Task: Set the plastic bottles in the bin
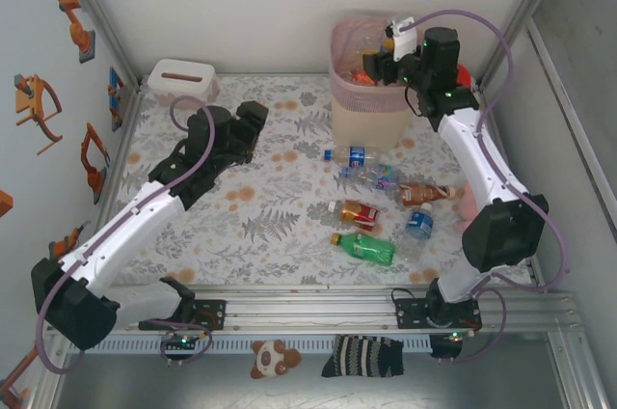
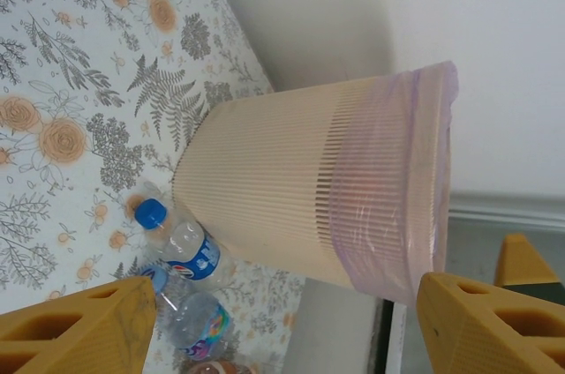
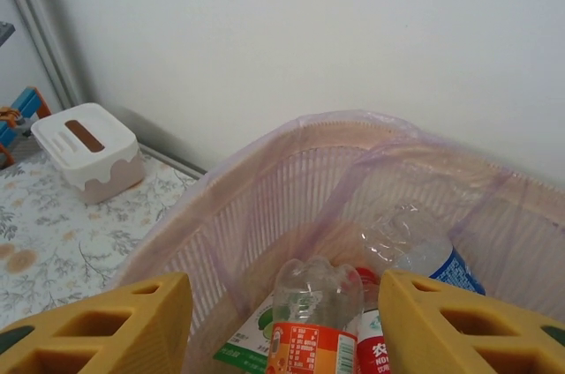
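Yellow fingers (image 3: 115, 321) of the right gripper (image 3: 284, 279) stand well apart above the mouth of the bin (image 3: 309, 123). There is a clear gap on either side of the orange-labelled bottle (image 3: 311, 321) below them, so they grip nothing. That bottle sits inside the liner among others, with a blue-labelled bottle (image 3: 433, 259) beside it. The arm is stretched high and far so the opening lies straight under the fingers. I judge this a sound place for a drop, since anything let go there lands inside and not on the rim.

The left gripper (image 2: 287, 284) is wide open and empty too, held high over the cloth (image 1: 280, 226) with its fingers framing the bin's ribbed wall from the side. On the left half of the table it seems parked out of the right arm's way.

About six bottles (image 1: 366, 248) lie loose on the cloth in front of the bin, between it and the right arm's base. A blue-capped one (image 2: 185, 246) lies just beside the bin's foot. They are all on the right arm's side, so that arm is probably the one to fetch them — the job looks well short of done. The white box (image 1: 180, 81) in the far left corner plays no part.
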